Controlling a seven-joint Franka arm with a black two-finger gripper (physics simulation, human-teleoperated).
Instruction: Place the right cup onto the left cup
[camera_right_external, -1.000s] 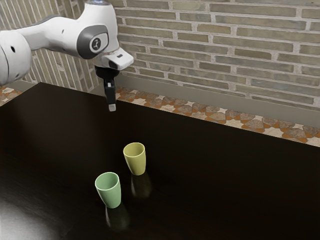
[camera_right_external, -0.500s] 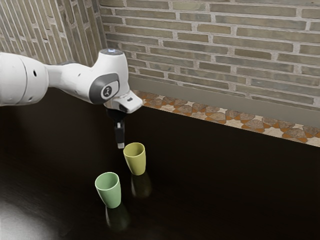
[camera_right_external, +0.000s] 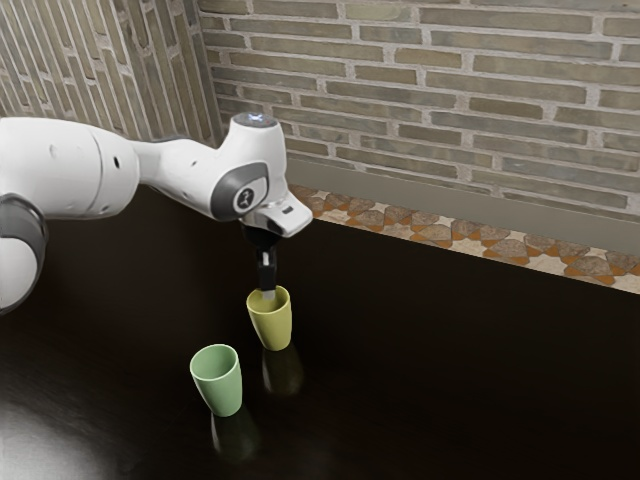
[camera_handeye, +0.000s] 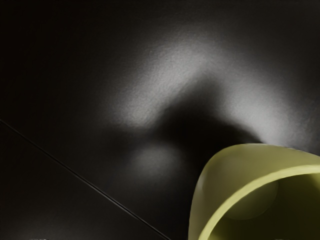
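YELLOW CUP UNDER CLAW; STACKING NOT YET DONE

At the left of the exterior view, the arm (camera_right_external: 80, 165) enters and reaches across the desk (camera_right_external: 420, 380), its hand pointing down. That attitude suits a cup taken from above, since the other cup then lies out of the arm's way.

Lower left of centre, the green cup (camera_right_external: 217, 382) stands upright on the desk, mouth up and vacant. It is judged to be the receiving cup: its open mouth is what the second cup's base needs.

Slightly further right and higher in the frame, the claw (camera_right_external: 268, 294) is at the mouth of the yellow cup (camera_right_external: 273, 322). Whether its tip is inside the cup or just above the rim cannot be determined. How far the claw stands open, and whether it has hold of anything, cannot be told either. The yellow cup is upright on the desk, near the green one but apart from it. The wrist view confirms its rim and outer wall close to the hand. From the claw's position, this is judged the cup to be moved.

The step in hand is judged to be the grasp. A hold at the rim would leave the tapered base free to enter the green cup. Risks noted: an off-centre descent could tip the yellow cup, and a tilted hold could catch the green cup's rim.

Far right and above, a brick wall (camera_right_external: 450, 90) stands beyond the desk.
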